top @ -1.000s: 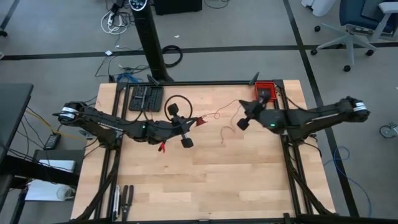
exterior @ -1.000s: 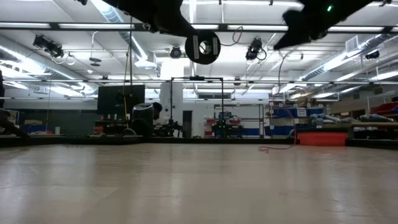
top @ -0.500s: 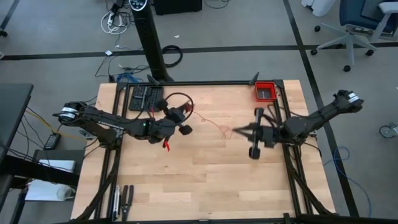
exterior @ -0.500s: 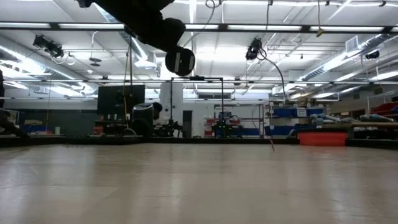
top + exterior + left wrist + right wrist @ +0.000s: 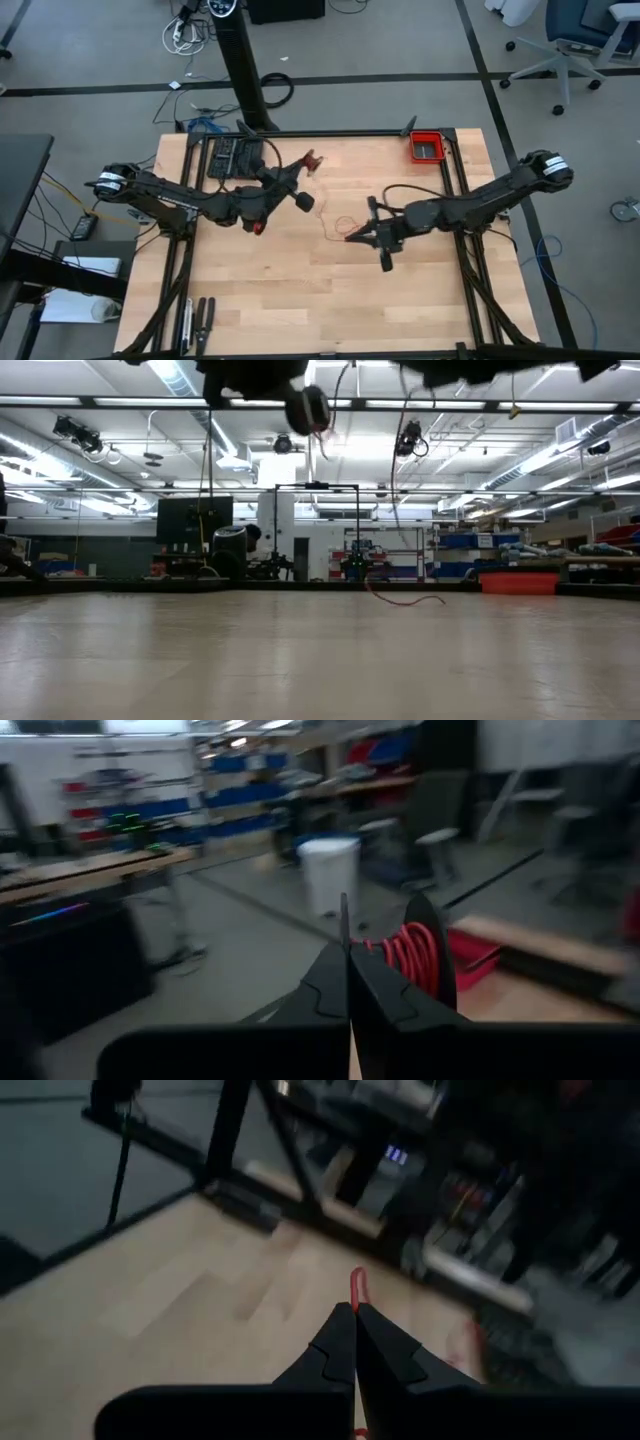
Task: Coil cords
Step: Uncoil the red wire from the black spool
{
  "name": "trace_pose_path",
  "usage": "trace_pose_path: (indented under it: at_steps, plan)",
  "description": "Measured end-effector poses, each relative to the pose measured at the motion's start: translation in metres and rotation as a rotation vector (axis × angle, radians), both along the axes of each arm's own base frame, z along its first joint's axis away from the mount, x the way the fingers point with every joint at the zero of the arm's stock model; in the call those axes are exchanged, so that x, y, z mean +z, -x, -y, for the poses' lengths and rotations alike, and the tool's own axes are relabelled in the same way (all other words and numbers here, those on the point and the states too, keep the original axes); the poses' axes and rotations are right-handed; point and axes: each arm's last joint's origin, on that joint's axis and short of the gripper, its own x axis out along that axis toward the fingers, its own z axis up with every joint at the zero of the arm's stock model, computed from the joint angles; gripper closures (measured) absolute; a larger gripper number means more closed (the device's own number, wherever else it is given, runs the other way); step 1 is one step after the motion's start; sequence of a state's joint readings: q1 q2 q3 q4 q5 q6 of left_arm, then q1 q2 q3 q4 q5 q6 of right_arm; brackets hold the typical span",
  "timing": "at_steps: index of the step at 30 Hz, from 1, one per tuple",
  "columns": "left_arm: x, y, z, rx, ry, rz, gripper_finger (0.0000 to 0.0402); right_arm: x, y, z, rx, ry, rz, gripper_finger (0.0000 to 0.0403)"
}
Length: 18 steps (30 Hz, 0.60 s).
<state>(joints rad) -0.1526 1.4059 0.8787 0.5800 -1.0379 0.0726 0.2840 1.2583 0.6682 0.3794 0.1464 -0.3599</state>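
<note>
The thin red cord (image 5: 333,222) lies slack on the wooden table near its middle; the low view shows a wavy stretch of the cord (image 5: 400,598) on the tabletop. My right gripper (image 5: 350,238) is shut on it partway along. Left of the middle, my left gripper (image 5: 297,178) is shut and carries a black spool (image 5: 303,201) above the table. In the left wrist view, red cord coils (image 5: 405,952) are wound against the spool's black disc (image 5: 435,955). My left gripper pinches a thin dark stem (image 5: 343,920) between its shut fingertips, and the stem pokes out past them. The spool with its red coils sits just beside the fingers, lifted clear of the table. How the stem joins the spool is hidden by the fingers. My right gripper pinches the cord partway along between its fingertips, and a small folded red loop sticks out beyond them. The fingers come nearly level from the table's right side. The rest of the cord trails slack onto the table.
A red bin (image 5: 426,147) stands at the far right corner. A black slotted tray (image 5: 232,157) lies at the far left. Hand tools (image 5: 198,318) lie at the near left edge. A black post (image 5: 245,70) rises behind the table.
My right gripper has swung from beside the red bin toward the table's middle and near side, turning and sinking a little, still shut on the cord. The loose strand has been dragged along with it. My left gripper has rolled and tipped upward, swinging the spool toward the far edge.
</note>
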Motion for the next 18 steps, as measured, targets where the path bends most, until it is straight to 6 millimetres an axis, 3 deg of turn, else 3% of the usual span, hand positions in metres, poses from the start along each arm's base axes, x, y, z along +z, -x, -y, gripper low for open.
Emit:
trace_pose_path:
  at_steps: [4, 9, 14, 18]
  plan:
    - [0.005, -0.002, 0.007, -0.158, -0.003, 0.060, 0.0401, -0.026, -0.010, 0.016, -0.116, -0.001, -0.161, 0.0403]
    - [0.002, -0.006, 0.014, -0.369, -0.061, -0.009, 0.0401, -0.044, 0.000, 0.048, -0.561, 0.071, -0.335, 0.0403]
    - [-0.012, -0.007, 0.016, -0.447, -0.133, -0.232, 0.0401, -0.034, 0.025, 0.072, -0.976, 0.082, -0.314, 0.0403]
    - [-0.029, -0.003, 0.013, -0.431, -0.171, -0.458, 0.0401, -0.015, 0.047, 0.079, -1.155, 0.077, -0.209, 0.0403]
